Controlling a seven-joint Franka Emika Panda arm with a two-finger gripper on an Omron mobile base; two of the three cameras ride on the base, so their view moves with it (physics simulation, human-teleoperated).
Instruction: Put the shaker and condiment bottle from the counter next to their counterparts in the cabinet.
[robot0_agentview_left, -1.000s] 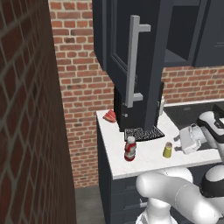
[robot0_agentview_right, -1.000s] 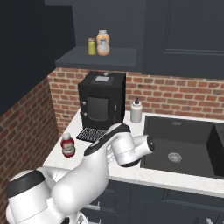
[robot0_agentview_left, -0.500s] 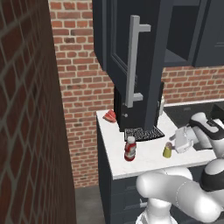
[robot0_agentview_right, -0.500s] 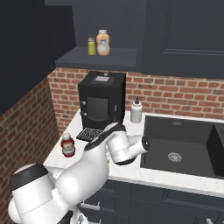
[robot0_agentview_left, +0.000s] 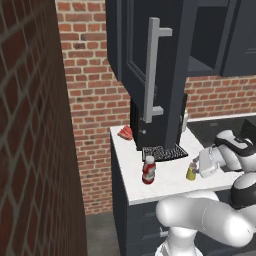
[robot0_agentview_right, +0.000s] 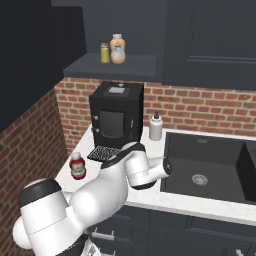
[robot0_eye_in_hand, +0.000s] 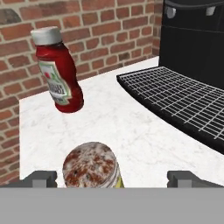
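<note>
From the hand camera I have the gripper (robot0_eye_in_hand: 112, 177) spread wide, its two dark fingertips (robot0_eye_in_hand: 41, 177) far apart at the bottom of the picture, and the shaker (robot0_eye_in_hand: 91, 166) standing upright between them, nearer the left tip. I can't tell whether either tip touches it; there is clear space on the right side. Its pale top is speckled rusty brown, with a sliver of yellow-green body below.

In the left base view the shaker (robot0_agentview_left: 191, 171) stands near the front edge of the counter (robot0_agentview_left: 170, 182), with the white hand right beside it.

Further along the white slab the condiment bottle (robot0_eye_in_hand: 57, 70) stands apart from the shaker, looking tilted in the hand view, white cap up and label facing me. In the right base view it (robot0_agentview_right: 76, 165) sits near the counter's left end, close to the brick wall.

Behind both, a black wire grille (robot0_eye_in_hand: 179, 105) lies flat on the counter in front of a black coffee machine (robot0_agentview_right: 116, 117). A flat red thing (robot0_agentview_left: 126, 132) lies at the back left corner of the counter.

Above, the cabinet (robot0_agentview_right: 112, 67) stands open, its door (robot0_agentview_left: 152, 75) with the long grey bar handle swung out. On its shelf a small yellow-green shaker (robot0_agentview_right: 105, 53) and a larger pale orange jar (robot0_agentview_right: 118, 49) stand side by side.
</note>
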